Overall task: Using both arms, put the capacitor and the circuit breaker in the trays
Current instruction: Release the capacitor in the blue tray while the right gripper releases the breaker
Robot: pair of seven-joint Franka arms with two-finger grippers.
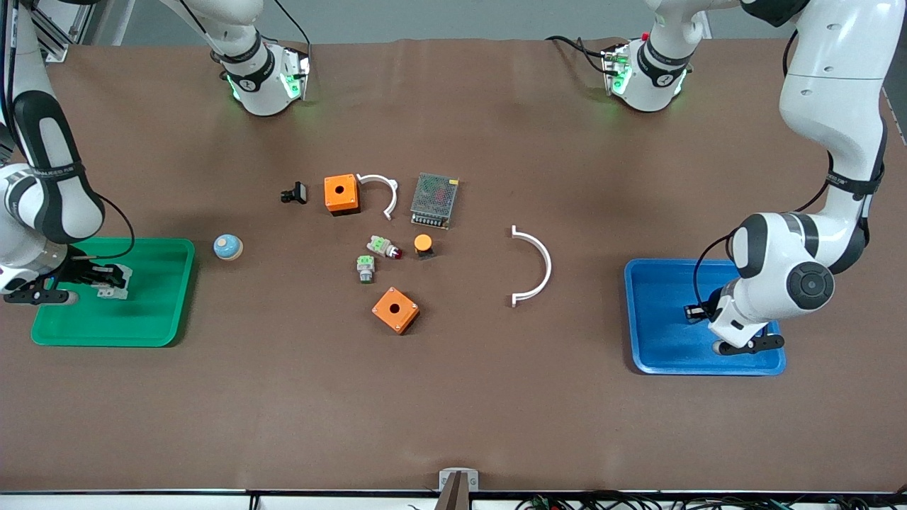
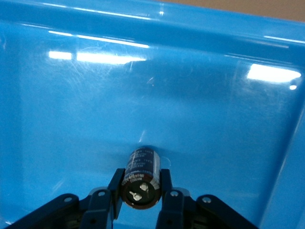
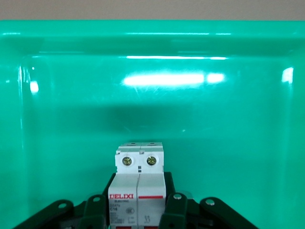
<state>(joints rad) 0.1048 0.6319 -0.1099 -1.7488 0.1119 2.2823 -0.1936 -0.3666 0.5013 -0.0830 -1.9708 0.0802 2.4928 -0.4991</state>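
My left gripper (image 1: 696, 312) is low inside the blue tray (image 1: 659, 343), toward the left arm's end of the table. It is shut on the capacitor (image 2: 141, 177), a small black cylinder with two silvery pins on its end, whose far end rests at the tray floor (image 2: 71, 119). My right gripper (image 1: 117, 278) is low inside the green tray (image 1: 156, 312), toward the right arm's end. It is shut on the circuit breaker (image 3: 138, 174), a light-grey block with red marks, which also shows in the front view (image 1: 113, 282) and is held just over the tray floor (image 3: 71, 119).
Mid-table lie two orange boxes (image 1: 341, 193) (image 1: 395, 309), two white arcs (image 1: 382, 190) (image 1: 535, 265), a mesh-covered box (image 1: 434, 200), a black clip part (image 1: 294, 193), an orange-capped button (image 1: 423, 244), two green-topped grey parts (image 1: 382, 246) (image 1: 365, 268) and a round blue knob (image 1: 228, 246).
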